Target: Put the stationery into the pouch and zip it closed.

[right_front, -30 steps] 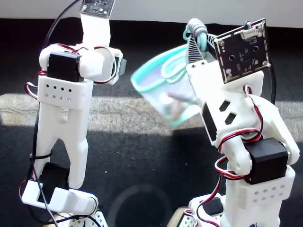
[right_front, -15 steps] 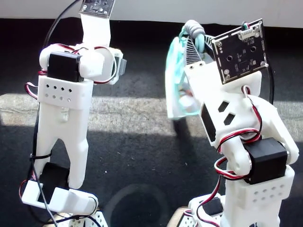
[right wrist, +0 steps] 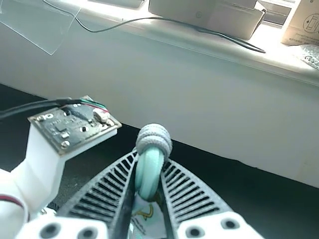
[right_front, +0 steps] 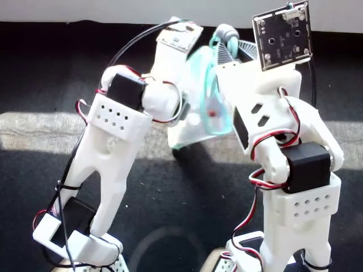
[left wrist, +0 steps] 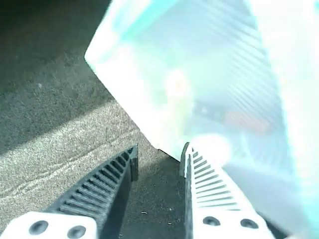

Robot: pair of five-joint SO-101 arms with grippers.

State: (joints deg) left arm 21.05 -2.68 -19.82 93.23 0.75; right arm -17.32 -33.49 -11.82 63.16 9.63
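Note:
A translucent teal pouch (right_front: 199, 126) hangs above the table, its broad side turned partly to the high view. My right gripper (right_front: 229, 47) is shut on its teal loop with a grey wrap (right wrist: 152, 141), which the right gripper (right wrist: 149, 160) squeezes between its fingers. Blurred items show inside the pouch, one reddish (right_front: 212, 113). The left arm (right_front: 116, 122) leans across to the pouch. In the left wrist view my left gripper (left wrist: 159, 149) stands open at the lower corner of the pouch (left wrist: 199, 74), and one finger (left wrist: 199, 174) lies against its wall.
The table is black with a sunlit grey strip (right_front: 34, 131) across the middle. The left arm's camera board (right wrist: 70, 127) sits close beside the right gripper. A white wall and a ledge with boxes (right wrist: 209, 20) lie behind.
The left arm has swung right from its upright pose to the pouch. The pouch has turned but still shows a broad side and hangs closer to the right arm.

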